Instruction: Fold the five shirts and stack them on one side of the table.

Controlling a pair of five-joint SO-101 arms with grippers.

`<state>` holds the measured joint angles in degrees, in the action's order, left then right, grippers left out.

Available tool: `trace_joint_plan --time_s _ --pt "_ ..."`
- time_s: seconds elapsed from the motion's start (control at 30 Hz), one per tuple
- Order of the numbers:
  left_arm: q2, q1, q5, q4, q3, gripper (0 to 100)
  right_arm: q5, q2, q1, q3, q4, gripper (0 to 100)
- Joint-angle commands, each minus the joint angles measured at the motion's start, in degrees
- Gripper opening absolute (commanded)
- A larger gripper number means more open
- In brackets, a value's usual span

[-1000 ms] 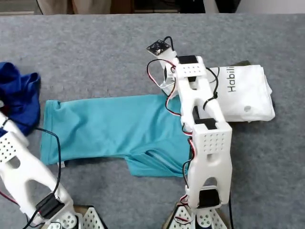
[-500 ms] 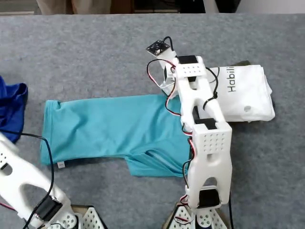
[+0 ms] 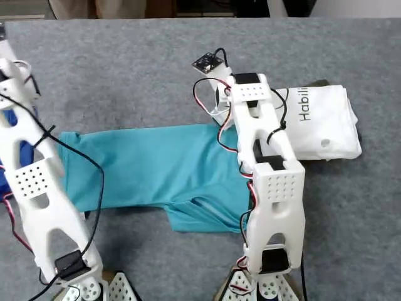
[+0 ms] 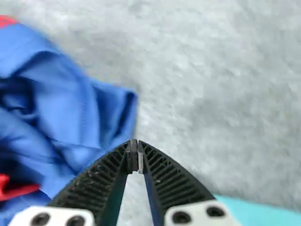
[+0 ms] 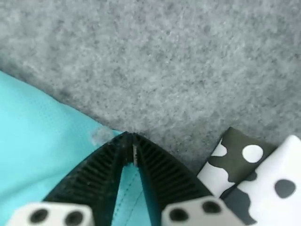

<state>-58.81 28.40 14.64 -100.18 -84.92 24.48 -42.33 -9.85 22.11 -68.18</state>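
A teal shirt (image 3: pixel 144 166) lies spread flat across the middle of the table, one sleeve folded in near the front. My right gripper (image 5: pixel 130 142) is shut, its tips at the teal shirt's (image 5: pixel 42 141) far right edge; I cannot tell whether cloth is pinched. My left gripper (image 4: pixel 134 155) is shut with nothing in it and hangs over the grey felt beside a crumpled blue shirt (image 4: pixel 56 108) with red patches. The left arm (image 3: pixel 34 175) hides most of that blue shirt (image 3: pixel 5 122) at the table's left edge. A folded white shirt (image 3: pixel 322 122) lies at the right.
A black-and-white patterned cloth (image 5: pixel 235 157) lies under the white shirt, and its dark edge (image 3: pixel 321 83) peeks out behind. The right arm (image 3: pixel 269 182) covers the teal shirt's right end. Bare grey felt (image 3: pixel 125 69) stretches along the far half of the table.
The left arm swung from the front left corner up along the table's left side. The blue shirt slid left and is now mostly hidden. The right arm and teal shirt stayed put.
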Motion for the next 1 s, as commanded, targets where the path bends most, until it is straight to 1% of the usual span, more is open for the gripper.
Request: trace_joint_plan --time_s 0.0,0.1,0.17,0.23,0.33,0.4,0.6,0.7,0.77,0.87,0.97 --pt "7.8 -4.1 1.9 -0.9 15.9 2 0.4 0.2 1.1 2.4 0.8 0.2" --pt "11.7 -7.7 4.2 -0.7 31.3 2 0.4 0.2 1.1 2.4 0.8 0.2" --pt "15.3 -9.4 4.1 -0.6 37.4 2 0.4 0.2 1.1 2.4 0.8 0.2" --pt "18.5 -10.5 3.8 -0.5 41.3 2 0.4 0.2 1.1 2.4 0.8 0.2" --pt "21.1 -10.8 3.8 0.1 44.1 2 0.4 0.2 1.1 2.4 0.8 0.2" --pt "21.1 -10.4 3.6 3.6 46.3 2 0.4 0.2 1.1 2.4 0.8 0.2" --pt "18.3 -7.0 2.5 13.5 54.0 2 0.4 0.2 1.1 2.4 0.8 0.2" --pt "16.0 -3.6 -0.8 21.3 56.2 2 0.4 0.2 1.1 2.4 0.8 0.2" --pt "15.1 -1.0 -2.6 24.5 56.1 2 0.4 0.2 1.1 2.4 0.8 0.2" --pt "14.3 2.5 -3.3 26.6 54.3 2 0.4 0.2 1.1 2.3 0.8 0.2" --pt "14.0 3.7 -3.3 26.7 52.7 2 0.4 0.2 1.1 2.3 0.8 0.2"
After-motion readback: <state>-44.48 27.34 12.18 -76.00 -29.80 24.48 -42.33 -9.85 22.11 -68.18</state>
